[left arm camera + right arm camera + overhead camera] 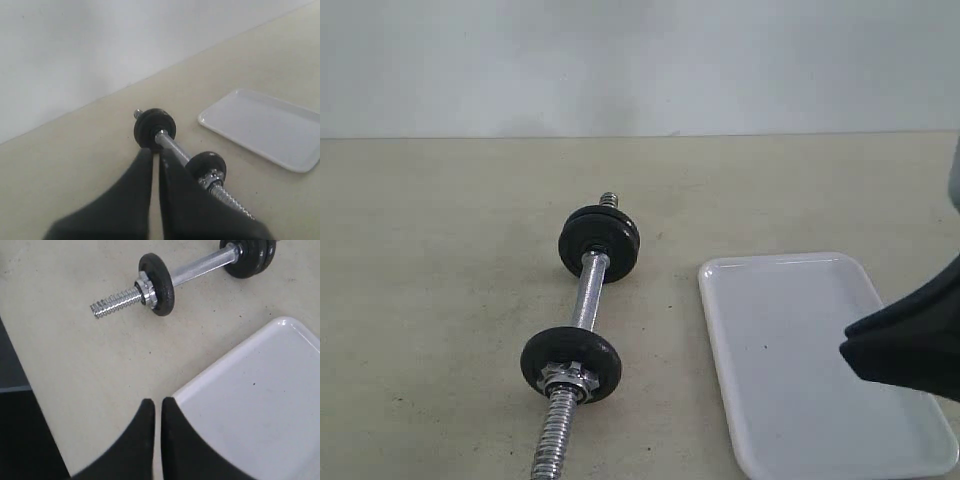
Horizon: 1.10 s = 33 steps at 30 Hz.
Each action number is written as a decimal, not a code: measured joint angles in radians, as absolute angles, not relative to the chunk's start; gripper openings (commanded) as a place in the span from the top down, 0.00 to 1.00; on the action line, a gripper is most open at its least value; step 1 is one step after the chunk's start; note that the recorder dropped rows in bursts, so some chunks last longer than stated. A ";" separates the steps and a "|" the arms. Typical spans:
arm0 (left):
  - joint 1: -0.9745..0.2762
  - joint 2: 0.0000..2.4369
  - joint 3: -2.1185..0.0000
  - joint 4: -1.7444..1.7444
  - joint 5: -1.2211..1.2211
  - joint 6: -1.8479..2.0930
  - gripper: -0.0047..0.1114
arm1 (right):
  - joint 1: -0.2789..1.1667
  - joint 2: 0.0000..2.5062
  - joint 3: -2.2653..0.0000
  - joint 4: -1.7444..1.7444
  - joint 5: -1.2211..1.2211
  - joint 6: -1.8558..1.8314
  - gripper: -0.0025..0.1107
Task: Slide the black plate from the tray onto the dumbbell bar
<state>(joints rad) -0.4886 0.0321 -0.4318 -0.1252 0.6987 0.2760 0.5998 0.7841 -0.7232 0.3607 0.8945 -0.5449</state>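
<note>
The dumbbell bar (586, 300) lies on the beige table, left of the white tray (800, 350). One black plate (570, 362) sits on the bar near its threaded front end, with the chrome nut (568, 378) against it. More black discs (599, 240) sit at the far end. The tray holds nothing. My right gripper (158, 402) is shut and empty, hovering over the tray's corner (200, 390); the exterior view shows it at the right edge (905, 345). My left gripper (156, 152) is shut and empty, above the table beside the bar (175, 147).
A pale wall stands behind the table. In the right wrist view the table's edge (15, 365) runs beside a dark floor strip. Bare beige tabletop (440, 280) lies left of the bar and beyond the tray.
</note>
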 measured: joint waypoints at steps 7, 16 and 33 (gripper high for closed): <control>-0.489 0.006 -0.345 -0.198 0.571 0.264 0.92 | 0.600 0.727 -0.559 0.579 0.635 -0.590 0.98; -0.489 0.003 -0.270 -0.261 0.415 0.260 0.92 | 0.600 0.679 -0.425 0.687 0.472 -0.744 0.98; -0.489 0.002 -0.099 -0.238 0.304 0.262 0.92 | 0.600 0.636 -0.306 0.693 0.272 -0.766 0.98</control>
